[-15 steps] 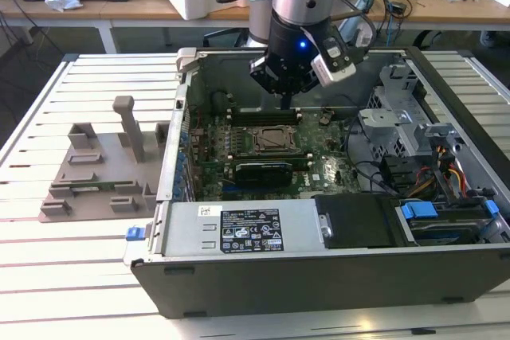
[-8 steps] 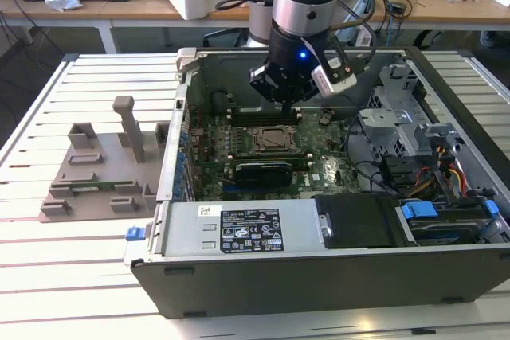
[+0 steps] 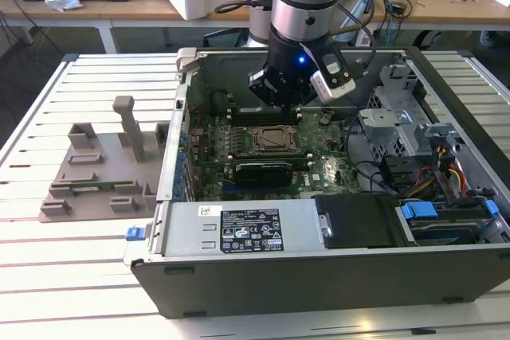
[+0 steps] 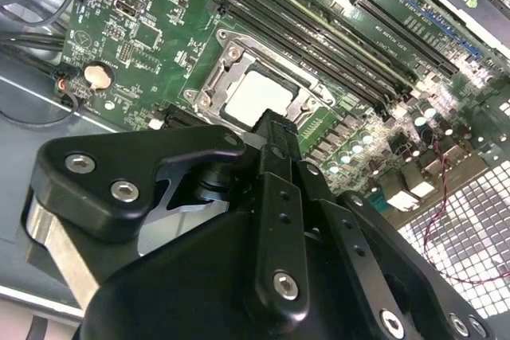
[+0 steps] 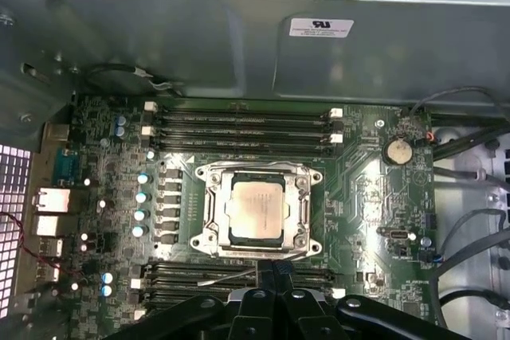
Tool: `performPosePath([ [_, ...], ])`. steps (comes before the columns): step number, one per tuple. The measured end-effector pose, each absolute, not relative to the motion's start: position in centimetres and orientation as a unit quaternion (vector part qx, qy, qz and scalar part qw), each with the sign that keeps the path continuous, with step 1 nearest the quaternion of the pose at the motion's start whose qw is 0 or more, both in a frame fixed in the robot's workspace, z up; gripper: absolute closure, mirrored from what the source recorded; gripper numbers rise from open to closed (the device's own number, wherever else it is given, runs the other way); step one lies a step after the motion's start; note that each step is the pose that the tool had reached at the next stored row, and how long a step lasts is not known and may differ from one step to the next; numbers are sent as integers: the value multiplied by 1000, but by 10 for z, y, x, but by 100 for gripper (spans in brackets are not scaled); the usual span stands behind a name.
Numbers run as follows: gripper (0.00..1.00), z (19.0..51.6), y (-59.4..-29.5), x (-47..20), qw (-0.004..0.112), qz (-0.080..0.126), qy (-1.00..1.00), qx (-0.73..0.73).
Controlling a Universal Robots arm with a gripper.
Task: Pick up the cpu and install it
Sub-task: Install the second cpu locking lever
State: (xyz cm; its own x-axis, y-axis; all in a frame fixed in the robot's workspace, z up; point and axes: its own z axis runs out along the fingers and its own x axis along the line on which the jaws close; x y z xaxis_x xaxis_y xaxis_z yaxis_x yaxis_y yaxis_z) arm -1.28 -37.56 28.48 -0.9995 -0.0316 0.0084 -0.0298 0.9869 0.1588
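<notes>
Grey plastic fixture plate with upright blocks [image 3: 96, 173] is seen at the exterior view's left, resting on the pale slatted metal counter [image 3: 48, 276]. Beside it, toward the exterior view's right, the open dark grey metal computer case [image 3: 319, 276] is laid on its side, and the green motherboard [image 3: 319, 174] is exposed within. Above the board's middle, the silver and black robot arm [image 3: 307, 5] is hung, with the black tool [image 3: 280, 91] just over the socket area. The small flat square cpu with a pale silver-grey metal top [image 5: 255, 210] is seated in the metal-framed socket [image 5: 209, 211], between rows of long black memory slots [image 5: 239, 121] in the first wrist view; it is also visible in the second wrist view [image 4: 259, 93]. The tool's black fingers [image 5: 275, 272] are drawn together with nothing between them, just beside the socket's edge and apart from the cpu. A long black rectangular expansion card [image 3: 259, 171] is set near the socket.
</notes>
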Motion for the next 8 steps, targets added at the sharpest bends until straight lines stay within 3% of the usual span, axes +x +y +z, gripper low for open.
performPosePath([
  [8,89,280,-378,-13,5,-80,-997,15],
])
